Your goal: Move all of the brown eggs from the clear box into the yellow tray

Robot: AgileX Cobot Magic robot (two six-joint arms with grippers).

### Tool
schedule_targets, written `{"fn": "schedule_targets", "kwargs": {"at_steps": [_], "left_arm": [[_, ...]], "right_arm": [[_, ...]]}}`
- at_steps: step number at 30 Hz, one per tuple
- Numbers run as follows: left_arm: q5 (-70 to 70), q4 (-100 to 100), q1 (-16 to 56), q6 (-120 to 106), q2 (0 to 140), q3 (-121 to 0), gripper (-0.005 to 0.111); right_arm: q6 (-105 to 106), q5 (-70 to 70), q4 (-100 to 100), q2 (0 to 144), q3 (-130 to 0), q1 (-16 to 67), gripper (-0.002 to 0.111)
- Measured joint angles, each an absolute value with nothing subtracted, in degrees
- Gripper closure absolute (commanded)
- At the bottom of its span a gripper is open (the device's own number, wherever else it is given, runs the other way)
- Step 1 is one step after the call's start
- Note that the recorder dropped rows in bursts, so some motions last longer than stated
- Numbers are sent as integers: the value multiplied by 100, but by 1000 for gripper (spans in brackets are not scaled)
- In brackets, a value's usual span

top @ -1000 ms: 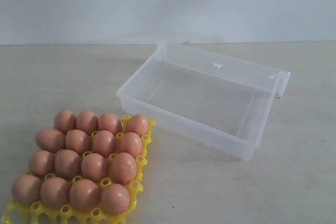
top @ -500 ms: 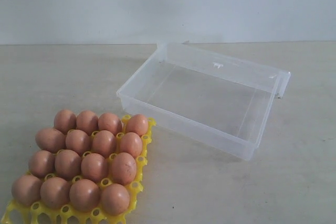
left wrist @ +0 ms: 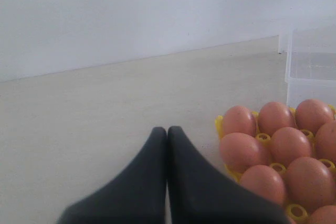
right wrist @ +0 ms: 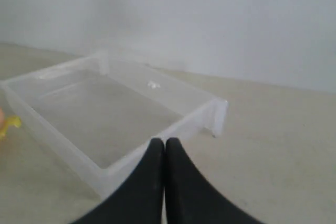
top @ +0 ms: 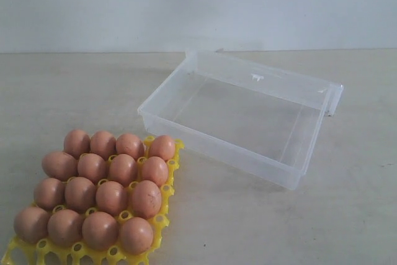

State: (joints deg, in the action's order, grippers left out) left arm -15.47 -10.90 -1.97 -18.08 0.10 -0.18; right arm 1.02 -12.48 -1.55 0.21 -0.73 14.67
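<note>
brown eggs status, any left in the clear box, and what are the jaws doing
Left jaws shut, right jaws shut, both empty. Sixteen brown eggs seated in yellow tray. Clear box empty. Nothing in the way.

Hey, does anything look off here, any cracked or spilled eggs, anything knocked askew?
Nothing stands out. The smooth brown eggs sit in the cups of the bright yellow plastic egg tray, none loose, no cracks visible. The clear rectangular plastic box stands flat and empty.
</note>
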Motion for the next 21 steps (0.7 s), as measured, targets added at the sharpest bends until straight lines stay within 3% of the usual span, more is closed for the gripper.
{"fn": "schedule_targets", "kwargs": {"at_steps": [5, 12, 21], "left_arm": [[-1547, -1090, -197, -1808, 10, -18, 111], [-1547, -1090, -197, -1808, 10, -18, 111], [-1547, -1090, -197, -1808, 10, -18, 111]], "right_arm": [[207, -1763, -59, 12, -28, 844, 109], [856, -1901, -36, 12, 4, -718, 109], [670, -1914, -118, 12, 4, -810, 109]]}}
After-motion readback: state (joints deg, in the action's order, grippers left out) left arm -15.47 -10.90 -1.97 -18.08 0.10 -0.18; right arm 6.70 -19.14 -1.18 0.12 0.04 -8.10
